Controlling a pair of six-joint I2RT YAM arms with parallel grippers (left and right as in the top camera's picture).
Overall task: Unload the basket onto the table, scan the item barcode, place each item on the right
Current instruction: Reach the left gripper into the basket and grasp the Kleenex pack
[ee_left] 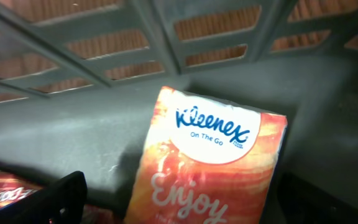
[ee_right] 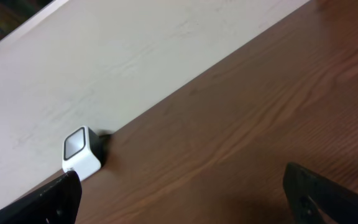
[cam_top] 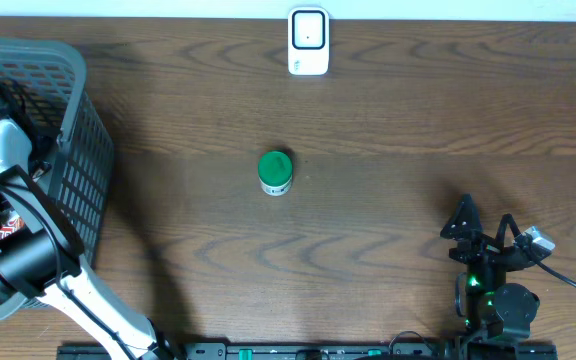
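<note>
Orange tissue pack (ee_left: 204,168), slatted plastic basket (ee_left: 55,127)

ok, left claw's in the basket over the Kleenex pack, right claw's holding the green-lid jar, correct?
No: the right claw is open and empty; overhead shows the green-lid jar standing alone mid-table. The left claw is in the basket over the Kleenex pack.

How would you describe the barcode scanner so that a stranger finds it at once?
On the wooden table, look at the middle of the edge farthest from the arms. The scanner is a small white box with a pale window; the green-lidded jar stands mid-table and is round.
</note>
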